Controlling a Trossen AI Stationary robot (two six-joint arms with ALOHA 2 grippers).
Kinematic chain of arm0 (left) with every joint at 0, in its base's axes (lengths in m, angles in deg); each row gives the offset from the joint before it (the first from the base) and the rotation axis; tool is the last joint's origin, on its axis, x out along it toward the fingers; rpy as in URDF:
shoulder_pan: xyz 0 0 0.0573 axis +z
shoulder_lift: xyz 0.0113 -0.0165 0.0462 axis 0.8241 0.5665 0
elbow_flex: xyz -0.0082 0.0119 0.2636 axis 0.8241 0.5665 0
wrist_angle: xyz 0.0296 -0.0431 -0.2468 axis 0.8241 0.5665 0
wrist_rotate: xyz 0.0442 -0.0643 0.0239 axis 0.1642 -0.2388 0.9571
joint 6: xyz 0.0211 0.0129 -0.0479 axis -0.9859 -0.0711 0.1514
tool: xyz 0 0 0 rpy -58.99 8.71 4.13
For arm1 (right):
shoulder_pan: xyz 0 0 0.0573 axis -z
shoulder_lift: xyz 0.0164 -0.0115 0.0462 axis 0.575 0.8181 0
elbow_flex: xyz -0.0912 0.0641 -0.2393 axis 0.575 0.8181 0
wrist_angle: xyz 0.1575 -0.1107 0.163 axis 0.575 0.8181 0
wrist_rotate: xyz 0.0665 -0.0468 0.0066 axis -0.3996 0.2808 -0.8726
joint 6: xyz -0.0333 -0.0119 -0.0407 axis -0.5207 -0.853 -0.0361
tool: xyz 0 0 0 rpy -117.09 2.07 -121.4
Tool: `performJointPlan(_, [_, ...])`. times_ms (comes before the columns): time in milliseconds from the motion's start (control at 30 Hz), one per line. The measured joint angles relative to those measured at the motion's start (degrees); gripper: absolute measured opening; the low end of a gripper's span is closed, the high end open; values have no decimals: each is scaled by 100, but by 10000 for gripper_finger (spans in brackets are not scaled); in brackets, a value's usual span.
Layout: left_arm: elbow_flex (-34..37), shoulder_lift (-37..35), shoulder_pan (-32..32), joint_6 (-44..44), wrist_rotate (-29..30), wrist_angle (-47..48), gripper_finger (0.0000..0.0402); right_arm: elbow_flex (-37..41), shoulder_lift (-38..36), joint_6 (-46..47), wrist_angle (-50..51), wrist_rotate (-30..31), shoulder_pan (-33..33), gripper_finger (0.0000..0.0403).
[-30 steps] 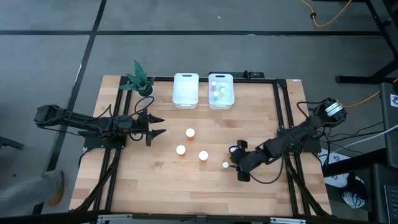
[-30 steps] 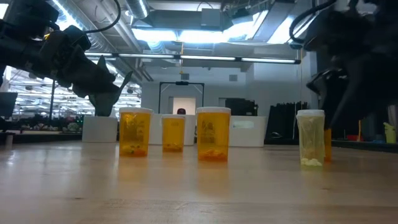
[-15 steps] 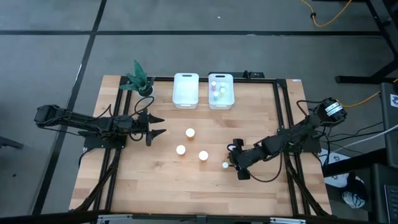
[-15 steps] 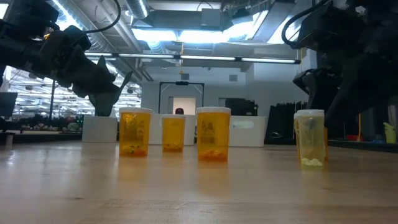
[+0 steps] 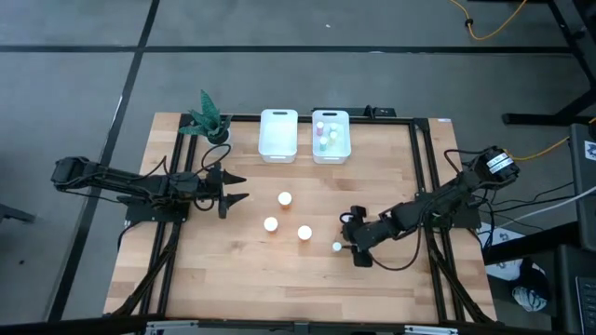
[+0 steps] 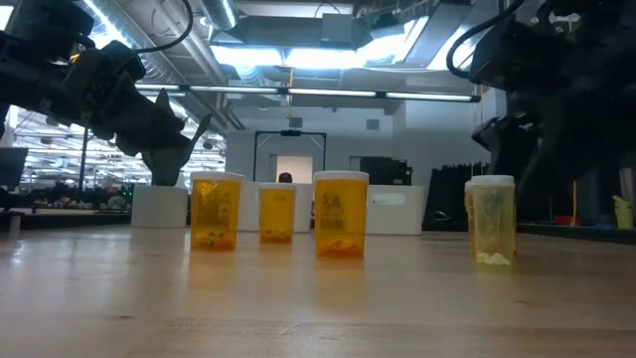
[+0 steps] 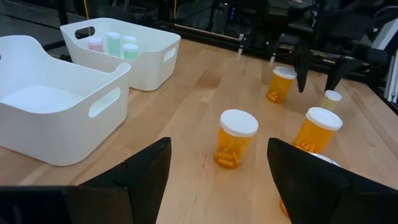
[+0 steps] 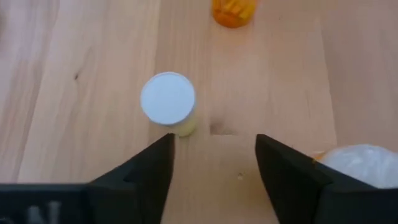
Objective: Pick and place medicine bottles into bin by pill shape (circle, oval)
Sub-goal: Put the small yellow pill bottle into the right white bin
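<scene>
Right tool (image 5: 345, 247), fingers apart just beside the small pale bottle (image 5: 336, 247) on the worktop (image 5: 279, 288), should centre on it, then close gently below the cap.

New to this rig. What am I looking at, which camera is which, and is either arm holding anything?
Two dark robot arms work at a wooden table, sorting pill bottles into two white bins. The overhead picture shows everything; the low one looks level across the tabletop; the other two come from cameras on each wrist.

On the table stand four orange bottles and one small pale bottle. At the far edge, the left bin looks empty; the right bin already holds small bottles. A potted plant sits in the corner.

The right gripper is open, right beside the pale bottle, holding nothing yet. The left gripper waits open at the left side, also empty.
</scene>
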Motion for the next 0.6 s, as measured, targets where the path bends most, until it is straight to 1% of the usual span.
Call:
performJointPlan(133, [0, 2, -1, 2, 0, 0, 259, 0, 0, 0, 2, -7, -4, 282])
performJointPlan(233, [0, 0, -2, 0, 0, 0, 259, -1, 0, -143, -6, -28, -2, 303])
performJointPlan(333, [-1, 1, -2, 0, 0, 0, 259, -2, 0, -411, -154, -44, -4, 307])
performJointPlan(433, [-1, 0, -1, 0, 0, 0, 259, -2, 0, -440, -344, -88, -4, 307])
performJointPlan(600, [-2, 2, 0, 0, 0, 0, 259, -2, 94, -596, -377, -110, 4, 307])
